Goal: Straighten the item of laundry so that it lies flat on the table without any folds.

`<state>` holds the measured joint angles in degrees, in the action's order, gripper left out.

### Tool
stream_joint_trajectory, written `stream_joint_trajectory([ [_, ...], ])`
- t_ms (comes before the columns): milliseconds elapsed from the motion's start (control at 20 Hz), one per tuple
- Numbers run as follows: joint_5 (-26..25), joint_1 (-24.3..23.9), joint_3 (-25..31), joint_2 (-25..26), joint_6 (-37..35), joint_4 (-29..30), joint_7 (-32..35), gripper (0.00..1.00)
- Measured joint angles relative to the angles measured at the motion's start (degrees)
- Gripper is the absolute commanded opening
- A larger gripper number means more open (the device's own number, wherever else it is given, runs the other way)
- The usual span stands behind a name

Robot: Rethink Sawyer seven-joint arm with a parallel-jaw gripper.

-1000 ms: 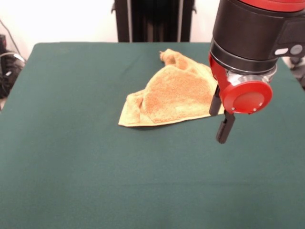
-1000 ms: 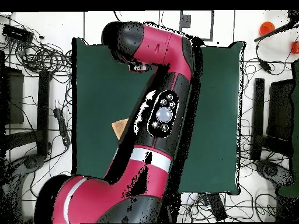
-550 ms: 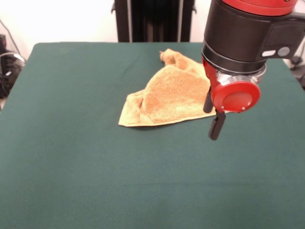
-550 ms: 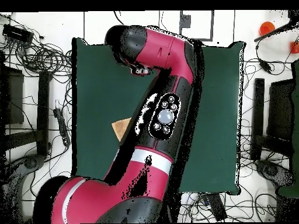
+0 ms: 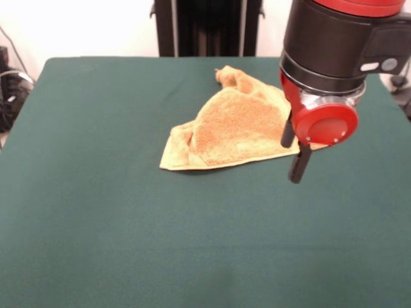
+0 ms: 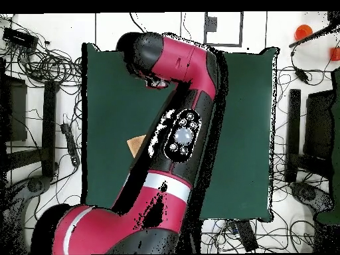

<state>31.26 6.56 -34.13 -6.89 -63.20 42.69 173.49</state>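
The towel (image 5: 231,128) lies crumpled on the green desk (image 5: 96,212), right of centre and toward the far side in the front view. It is folded over on itself: a fluffy orange panel lies on top, a paler smooth band shows along the near-left edge, and a bunched corner pokes up at the far end. In the overhead view only a small tan corner (image 6: 137,144) shows beside the arm (image 6: 182,133), which covers the rest.

The tool (image 5: 293,153) hangs just off the towel's near-right corner, its two dark fingers (image 5: 298,164) pointing down with a wide gap between them and nothing held, so it reads as open. The tips are well clear of the desk.

The cloth looks light, soft and limp, so it should drape and drag rather than slide as one piece, and its pile may cling to the desk covering. The best hold is probably a free corner or edge of the top layer, pinched thinly so that only one layer comes up, then drawn outward to unfold it.
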Motion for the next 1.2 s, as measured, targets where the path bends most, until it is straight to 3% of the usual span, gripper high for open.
stream_joint_trajectory([
  [1200,2.2,2.2,0.0,-0.8,2.5,4.4,0.4,1.00],
])
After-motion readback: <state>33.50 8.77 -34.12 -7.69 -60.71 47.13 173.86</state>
